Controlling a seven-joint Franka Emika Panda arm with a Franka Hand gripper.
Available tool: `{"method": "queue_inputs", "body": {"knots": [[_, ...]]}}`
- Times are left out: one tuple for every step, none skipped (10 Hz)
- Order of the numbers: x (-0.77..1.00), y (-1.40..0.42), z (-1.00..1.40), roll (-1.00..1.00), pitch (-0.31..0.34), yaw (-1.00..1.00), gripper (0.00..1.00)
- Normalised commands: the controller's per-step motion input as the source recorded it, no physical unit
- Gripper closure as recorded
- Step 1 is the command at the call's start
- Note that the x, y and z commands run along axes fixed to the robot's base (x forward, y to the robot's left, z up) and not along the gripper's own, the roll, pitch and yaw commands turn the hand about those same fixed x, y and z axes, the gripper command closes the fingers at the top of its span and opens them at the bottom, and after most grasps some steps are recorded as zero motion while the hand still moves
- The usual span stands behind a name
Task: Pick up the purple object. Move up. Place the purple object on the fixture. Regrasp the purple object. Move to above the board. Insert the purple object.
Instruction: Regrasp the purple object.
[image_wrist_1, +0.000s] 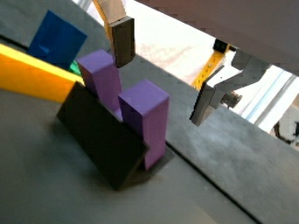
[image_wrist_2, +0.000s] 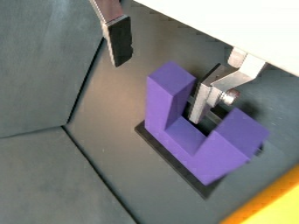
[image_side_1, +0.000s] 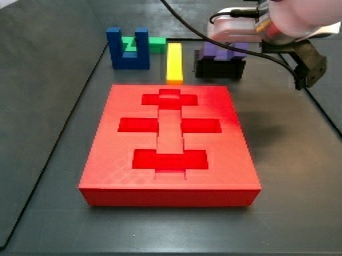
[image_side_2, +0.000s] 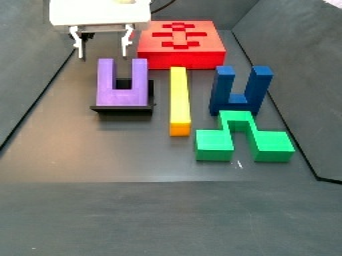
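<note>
The purple object (image_side_2: 122, 85) stands in the black fixture (image_side_2: 123, 111) with both prongs pointing up; it also shows in both wrist views (image_wrist_1: 131, 105) (image_wrist_2: 187, 127) and in a side view (image_side_1: 221, 52). My gripper (image_side_2: 104, 52) hangs just above and slightly behind it. It is open and holds nothing. Its silver fingers (image_wrist_1: 121, 44) (image_wrist_2: 117, 39) stand wide apart, one out to the left of the purple block, the other in line with the gap between its prongs. The red board (image_side_1: 171, 140) (image_side_2: 183, 42) with its cross-shaped recesses lies flat on the floor, also seen past the gripper.
A yellow bar (image_side_2: 178, 100) lies beside the fixture. A dark blue U-shaped block (image_side_2: 241, 90) and a green block (image_side_2: 241, 140) stand further along. The dark walls of the workspace rise on both sides.
</note>
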Motion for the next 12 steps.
{"method": "queue_inputs", "body": {"knots": [[0.43, 0.03, -0.37, 0.0, 0.0, 0.0, 0.0], [0.37, 0.03, -0.41, 0.06, 0.0, 0.0, 0.0], [0.28, 0.02, -0.41, 0.07, 0.006, 0.0, 0.0], [0.2, 0.1, -0.33, 0.12, 0.086, 0.0, 0.0], [0.14, 0.21, -0.3, 0.18, 0.086, 0.0, 0.0], [0.06, 0.27, -0.12, 0.06, 0.086, 0.0, 0.0], [0.0, 0.23, 0.0, 0.0, 0.051, -0.05, 0.0], [0.01, 0.14, 0.0, -0.1, 0.0, -0.01, 0.0], [0.03, 0.06, 0.0, -0.09, 0.0, 0.0, 0.0], [-0.05, 0.0, 0.0, 0.0, -0.023, 0.0, 0.0], [-0.07, 0.0, 0.0, 0.0, 0.0, 0.0, 0.0], [0.0, 0.06, 0.0, 0.05, 0.0, 0.0, 0.0]]}}
